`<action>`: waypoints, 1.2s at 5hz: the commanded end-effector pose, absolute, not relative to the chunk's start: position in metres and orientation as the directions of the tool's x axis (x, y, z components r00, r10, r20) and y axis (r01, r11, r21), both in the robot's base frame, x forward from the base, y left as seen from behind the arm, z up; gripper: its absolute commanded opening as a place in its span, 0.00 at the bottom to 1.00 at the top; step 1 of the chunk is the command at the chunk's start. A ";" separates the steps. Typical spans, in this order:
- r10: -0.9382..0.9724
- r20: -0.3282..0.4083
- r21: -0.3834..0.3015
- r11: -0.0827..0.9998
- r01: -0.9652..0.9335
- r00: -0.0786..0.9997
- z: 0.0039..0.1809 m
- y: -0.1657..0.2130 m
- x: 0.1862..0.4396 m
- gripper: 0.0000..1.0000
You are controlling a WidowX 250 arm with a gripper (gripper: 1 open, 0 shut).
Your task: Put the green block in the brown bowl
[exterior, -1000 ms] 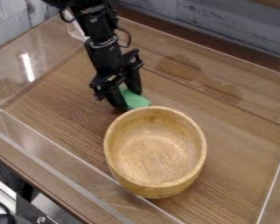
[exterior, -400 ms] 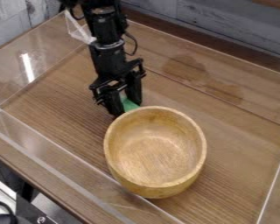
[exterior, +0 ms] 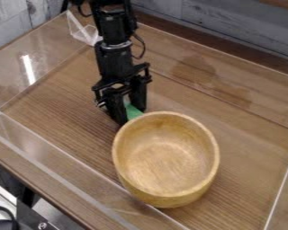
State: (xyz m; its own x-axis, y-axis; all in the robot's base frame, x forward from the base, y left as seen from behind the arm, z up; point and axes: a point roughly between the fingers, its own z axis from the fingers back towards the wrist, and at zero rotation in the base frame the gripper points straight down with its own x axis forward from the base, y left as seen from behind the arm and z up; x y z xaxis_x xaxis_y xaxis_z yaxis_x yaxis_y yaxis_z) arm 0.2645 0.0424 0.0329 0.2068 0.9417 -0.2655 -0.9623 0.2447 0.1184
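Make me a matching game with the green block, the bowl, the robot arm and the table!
Things:
1. green block
2. bowl
3. robot arm
4. table

Clues:
A. black, reaching down from above
B. brown, flat, under the bowl
C. partly hidden by the gripper
D. round, light brown, nearest the camera

Pairs: 1-C, 2-D, 3-A, 4-B
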 end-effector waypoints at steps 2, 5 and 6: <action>0.923 -0.229 0.080 0.336 -0.939 0.311 0.069 0.036 0.269 0.00; 0.870 -0.263 0.105 0.455 -0.885 0.416 0.083 0.025 0.256 0.00; 0.850 -0.275 0.106 0.491 -0.865 0.449 0.087 0.022 0.253 0.00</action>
State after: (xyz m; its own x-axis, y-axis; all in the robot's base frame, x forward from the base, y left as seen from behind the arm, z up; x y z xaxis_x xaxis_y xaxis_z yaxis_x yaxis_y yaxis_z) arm 0.2451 0.0219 0.0702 0.4237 0.8491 -0.3154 -0.8587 0.4873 0.1586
